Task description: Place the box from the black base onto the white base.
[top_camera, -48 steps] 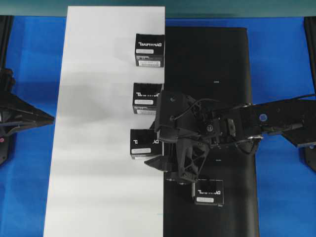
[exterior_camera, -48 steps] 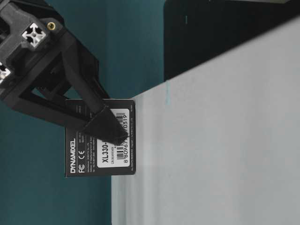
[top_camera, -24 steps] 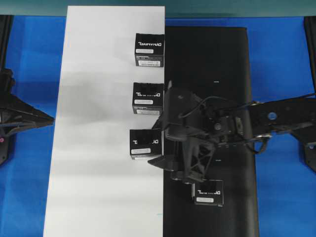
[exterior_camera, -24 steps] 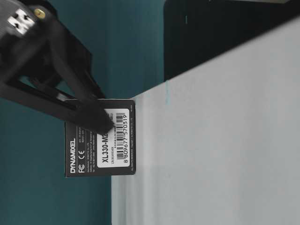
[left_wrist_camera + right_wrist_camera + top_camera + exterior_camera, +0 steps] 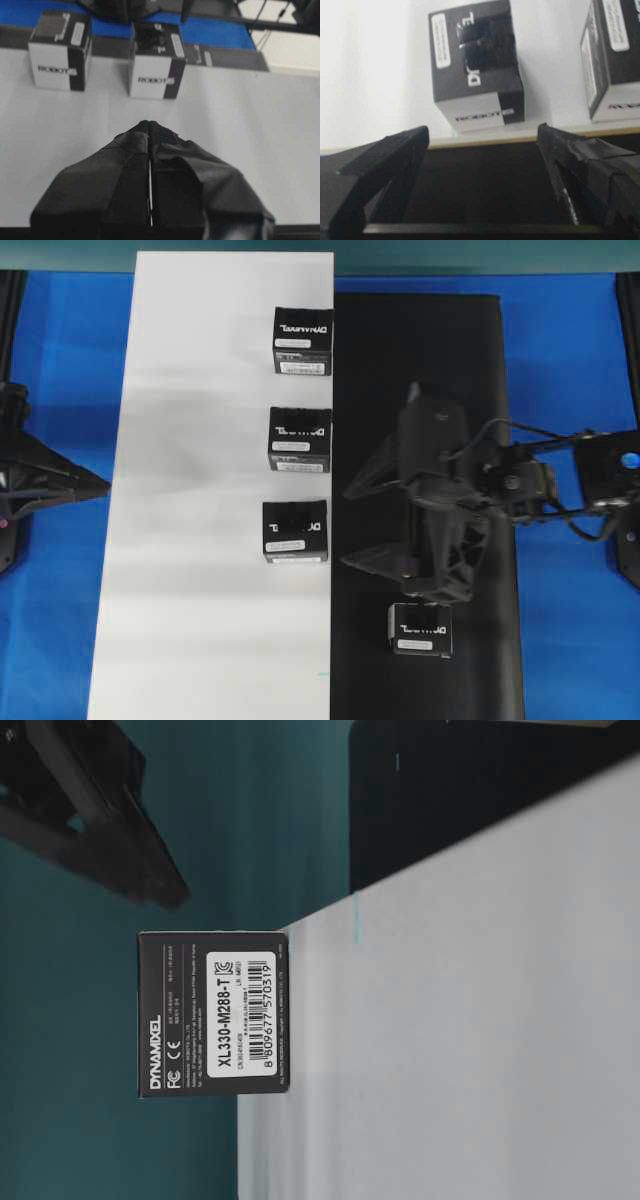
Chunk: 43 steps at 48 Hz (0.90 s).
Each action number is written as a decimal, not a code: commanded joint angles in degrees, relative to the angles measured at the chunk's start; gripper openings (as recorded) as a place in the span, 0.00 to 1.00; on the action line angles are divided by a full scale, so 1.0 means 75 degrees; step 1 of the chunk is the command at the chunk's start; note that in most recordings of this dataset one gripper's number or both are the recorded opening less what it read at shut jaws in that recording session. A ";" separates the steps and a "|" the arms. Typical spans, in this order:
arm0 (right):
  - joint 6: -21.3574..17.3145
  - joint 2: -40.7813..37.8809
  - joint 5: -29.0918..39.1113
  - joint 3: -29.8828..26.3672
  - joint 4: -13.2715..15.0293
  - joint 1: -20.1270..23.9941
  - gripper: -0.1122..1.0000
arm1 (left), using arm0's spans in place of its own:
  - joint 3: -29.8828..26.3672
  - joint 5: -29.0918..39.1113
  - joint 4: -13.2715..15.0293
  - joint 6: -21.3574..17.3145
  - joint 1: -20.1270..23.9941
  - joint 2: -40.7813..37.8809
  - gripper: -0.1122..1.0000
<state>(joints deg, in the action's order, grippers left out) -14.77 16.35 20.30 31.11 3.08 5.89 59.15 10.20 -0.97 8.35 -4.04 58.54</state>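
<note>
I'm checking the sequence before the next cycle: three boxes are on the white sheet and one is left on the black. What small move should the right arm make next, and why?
Probably swing the open right gripper toward the last box on the black base and centre over it. It holds nothing, and the white base already carries the other three.

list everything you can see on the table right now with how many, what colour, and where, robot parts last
Small black cardboard boxes: four; three in a column along the white sheet's right edge, one on the black sheet, near end.
Large white rectangular sheet: one, left of centre.
Large matte black rectangular sheet: one, adjoining the white sheet's right side.
Blue table surface: one, beneath both sheets.
Left tool: black, shut, over the blue table at the white sheet's left edge.
Right tool: black, open, empty, over the black sheet.
</note>
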 commanded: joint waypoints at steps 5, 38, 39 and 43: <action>0.0000 0.0492 -0.0059 0.0270 0.0012 0.0012 0.99 | -0.0094 -0.0012 -0.0012 0.0105 -0.0012 -0.0164 0.06; 0.0000 0.2039 -0.0117 0.1406 0.0023 0.0012 0.99 | -0.0117 0.0000 -0.0012 0.0117 -0.0012 -0.0211 0.06; 0.0000 0.2098 -0.0117 0.1453 0.0012 0.0012 0.99 | -0.0105 0.0000 -0.0012 0.0117 -0.0012 -0.0211 0.06; -0.0012 0.2309 -0.0117 0.1547 0.0023 0.0012 0.99 | -0.0117 0.0012 -0.0012 0.0129 -0.0012 -0.0199 0.06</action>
<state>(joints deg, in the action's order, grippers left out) -14.85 32.34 20.04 42.63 3.08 5.89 59.24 10.46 -0.97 9.32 -4.04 57.30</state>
